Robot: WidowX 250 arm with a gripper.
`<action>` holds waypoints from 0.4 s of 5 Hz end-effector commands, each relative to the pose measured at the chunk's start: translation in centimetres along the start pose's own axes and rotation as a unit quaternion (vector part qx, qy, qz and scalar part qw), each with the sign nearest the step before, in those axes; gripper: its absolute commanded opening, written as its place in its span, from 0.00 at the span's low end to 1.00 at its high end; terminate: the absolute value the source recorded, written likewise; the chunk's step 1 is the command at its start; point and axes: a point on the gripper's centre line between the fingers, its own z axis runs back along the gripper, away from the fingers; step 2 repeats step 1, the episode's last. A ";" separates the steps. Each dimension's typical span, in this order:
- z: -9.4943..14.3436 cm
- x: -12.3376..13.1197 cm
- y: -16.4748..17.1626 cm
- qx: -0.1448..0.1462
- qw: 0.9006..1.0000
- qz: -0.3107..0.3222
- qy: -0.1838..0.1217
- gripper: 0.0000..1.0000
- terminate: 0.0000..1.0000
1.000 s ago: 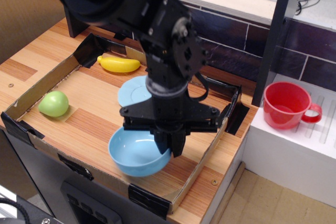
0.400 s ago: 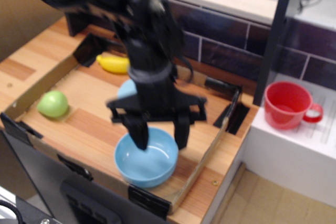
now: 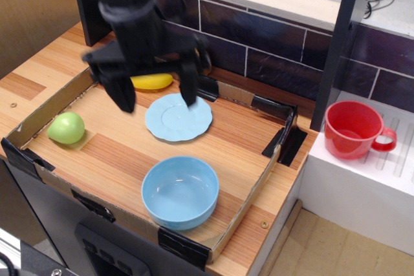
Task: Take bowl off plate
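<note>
The light blue bowl [image 3: 180,191] stands upright on the wooden floor of the cardboard tray, near its front edge, apart from the plate. The light blue scalloped plate [image 3: 178,117] lies flat behind it, bare. My black gripper [image 3: 156,103] hangs above the tray, up and to the left of the bowl, over the plate's left side. Its two fingers [image 3: 123,95] are spread wide with nothing between them.
A yellow banana [image 3: 152,81] lies at the tray's back, partly behind my gripper. A green apple [image 3: 66,127] sits at the tray's left. The cardboard tray wall [image 3: 255,192] rings the area. A red mug [image 3: 352,130] stands on a white shelf at the right.
My gripper let go of the bowl, which now rests on the tray floor. It opened, rose and moved back to the left, uncovering the plate.
</note>
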 end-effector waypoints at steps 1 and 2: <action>1.2 0.8 0.1 -0.004 1.000 0.000 -0.015 1.00 1.00; 1.2 0.8 0.1 -0.004 1.000 0.000 -0.015 1.00 1.00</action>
